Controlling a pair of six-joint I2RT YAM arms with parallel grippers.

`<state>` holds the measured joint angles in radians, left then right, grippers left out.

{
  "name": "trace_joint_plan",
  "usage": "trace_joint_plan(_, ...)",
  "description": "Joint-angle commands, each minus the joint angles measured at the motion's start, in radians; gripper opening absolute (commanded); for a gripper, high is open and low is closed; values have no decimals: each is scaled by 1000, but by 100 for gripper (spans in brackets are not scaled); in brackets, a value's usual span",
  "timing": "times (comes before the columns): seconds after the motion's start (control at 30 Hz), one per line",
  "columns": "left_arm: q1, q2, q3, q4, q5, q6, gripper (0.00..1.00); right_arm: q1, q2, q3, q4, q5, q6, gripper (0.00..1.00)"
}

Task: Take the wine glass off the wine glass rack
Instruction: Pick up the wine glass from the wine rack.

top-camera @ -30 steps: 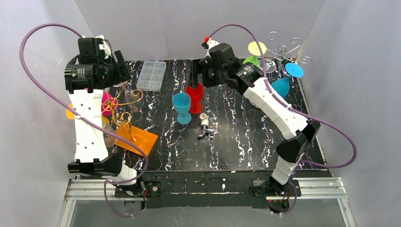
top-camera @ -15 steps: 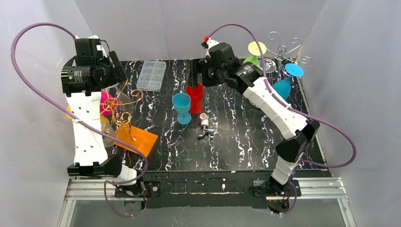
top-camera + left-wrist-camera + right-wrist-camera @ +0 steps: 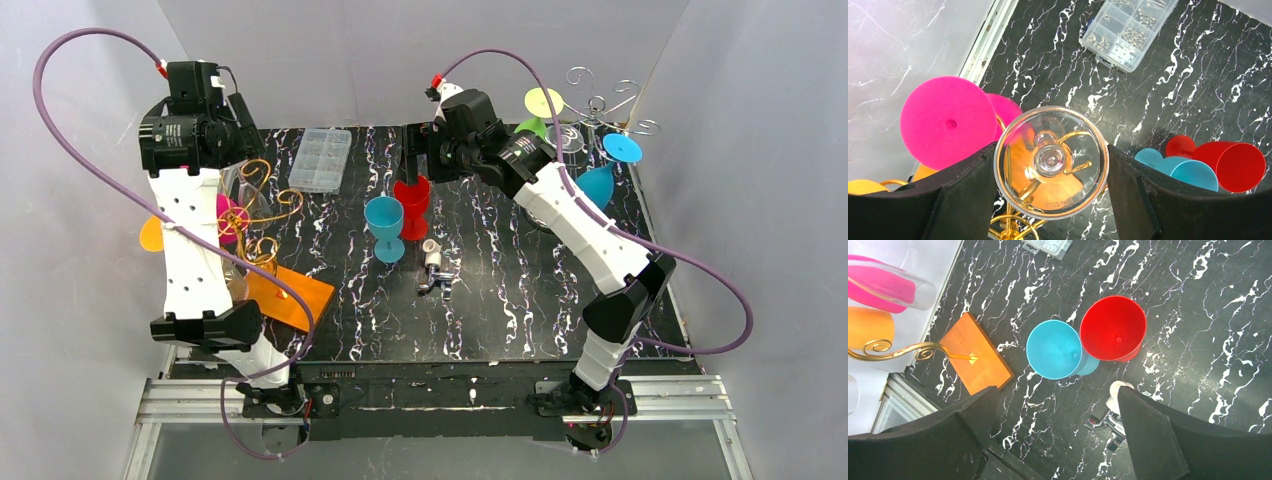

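Note:
A clear wine glass hangs foot-up between the fingers of my left gripper, which is shut on the rim of its round foot. The gold wire rack on an orange wooden base stands under it. Its wires show through the foot, and I cannot tell whether the stem is free of them. In the top view the left gripper is high at the table's far left with the glass below it. A pink glass and an orange glass hang on the same rack. My right gripper is open and holds nothing.
A red cup and a blue cup stand upright mid-table under the right gripper. A metal fitting lies near them. A clear parts box sits at the back. A silver rack with coloured glasses stands far right.
My left arm has swung back and toward the far left corner, carrying the clear glass with it. The right arm has not moved.

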<state>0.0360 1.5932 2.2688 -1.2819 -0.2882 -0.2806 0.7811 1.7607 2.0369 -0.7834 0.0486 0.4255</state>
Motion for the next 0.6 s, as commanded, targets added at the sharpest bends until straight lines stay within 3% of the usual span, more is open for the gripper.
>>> trace_joint_plan(0.0,-2,17,68,22,-25,-7,41,2,0,52,14,2,-9,98)
trace_joint_plan(0.27,-2,56,98,49,-13,-5,41,3,-4,54,14,4,-12,98)
trace_joint_plan(0.57,-2,73,102,120,108,-4,40,3,-19,36,29,2,-19,98)
